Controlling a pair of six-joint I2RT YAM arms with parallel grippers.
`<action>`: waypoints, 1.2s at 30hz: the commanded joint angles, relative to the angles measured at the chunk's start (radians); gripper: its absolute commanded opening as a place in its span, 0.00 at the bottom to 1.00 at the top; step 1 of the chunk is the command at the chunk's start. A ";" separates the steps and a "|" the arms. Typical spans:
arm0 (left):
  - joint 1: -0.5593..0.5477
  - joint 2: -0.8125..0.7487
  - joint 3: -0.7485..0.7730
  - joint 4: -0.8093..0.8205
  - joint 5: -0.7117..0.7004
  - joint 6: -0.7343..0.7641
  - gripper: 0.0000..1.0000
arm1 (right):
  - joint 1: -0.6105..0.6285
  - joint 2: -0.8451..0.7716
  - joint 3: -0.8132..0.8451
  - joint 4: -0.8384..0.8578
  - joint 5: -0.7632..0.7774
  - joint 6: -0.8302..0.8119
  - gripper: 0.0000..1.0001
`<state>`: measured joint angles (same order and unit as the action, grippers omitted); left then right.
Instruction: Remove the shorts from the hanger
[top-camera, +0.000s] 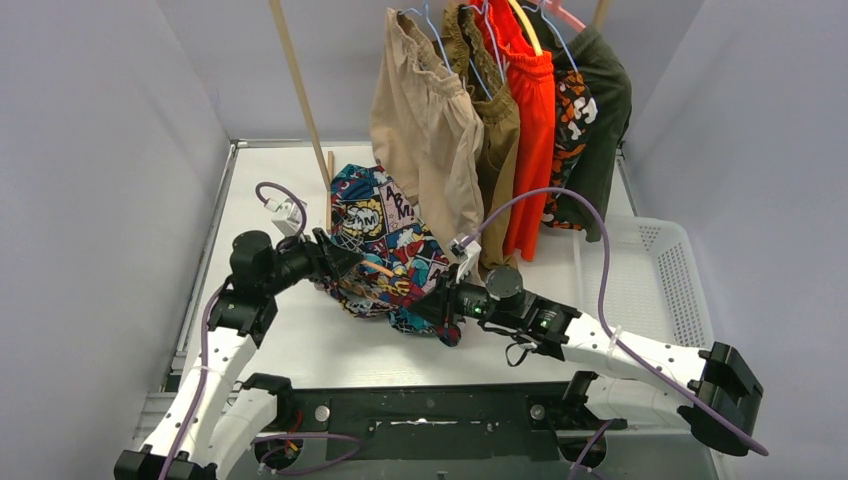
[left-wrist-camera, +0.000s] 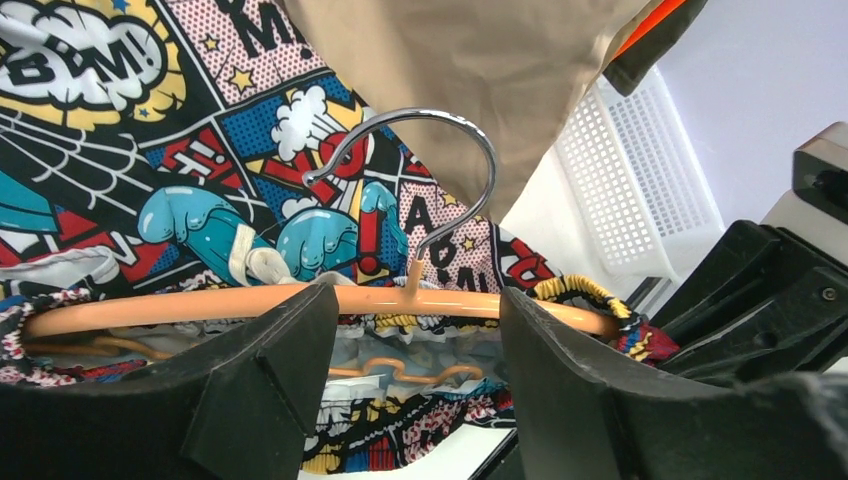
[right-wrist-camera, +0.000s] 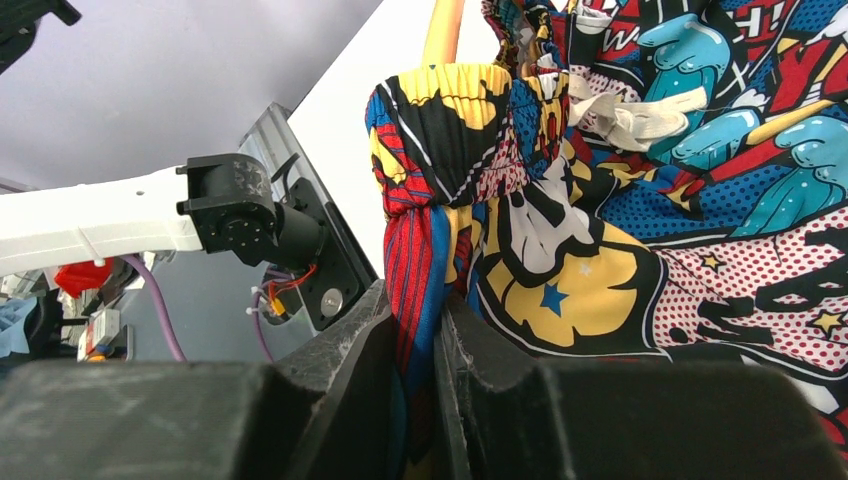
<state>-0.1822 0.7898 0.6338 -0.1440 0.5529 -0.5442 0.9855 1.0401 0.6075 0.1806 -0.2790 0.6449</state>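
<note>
1. The right gripper (right-wrist-camera: 437, 330) is clamped on the waistband of the comic-print shorts (top-camera: 385, 245), well above the table (top-camera: 300, 350), presumably to tug them free.
2. The left gripper (left-wrist-camera: 418, 310), jaws apart, brackets the orange hanger (left-wrist-camera: 150, 310), likely to anchor it.

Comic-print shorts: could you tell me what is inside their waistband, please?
An orange hanger, its metal hook sticking out; the shorts cover much of its lower bar.

At the far edge of the tabletop (top-camera: 300, 345), the coloured clothes hangers (top-camera: 528, 30) run off the top of the overhead picture, their hooks cut away. The orange-black-white camouflage shorts (top-camera: 572, 120) show only as a strip between neighbouring pairs. The tips of the left claw (top-camera: 335, 258) vanish against the multicolour comic-print shorts (top-camera: 385, 250). Its fingers (left-wrist-camera: 270, 390) cover only small parts of the lower bar of the orange plastic hanger (left-wrist-camera: 400, 300).
</note>
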 joint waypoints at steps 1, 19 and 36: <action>-0.005 0.034 -0.018 0.127 0.020 0.000 0.57 | 0.009 0.014 0.060 0.115 -0.038 0.018 0.00; -0.008 0.240 0.137 0.004 0.128 0.130 0.20 | -0.005 -0.005 0.083 0.043 -0.041 -0.063 0.00; -0.026 0.150 0.307 -0.199 -0.147 0.214 0.00 | -0.089 0.106 0.387 -0.344 0.005 -0.120 0.71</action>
<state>-0.1974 0.9760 0.8143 -0.2905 0.4896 -0.3893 0.8799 1.1133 0.8997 -0.0757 -0.2699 0.5491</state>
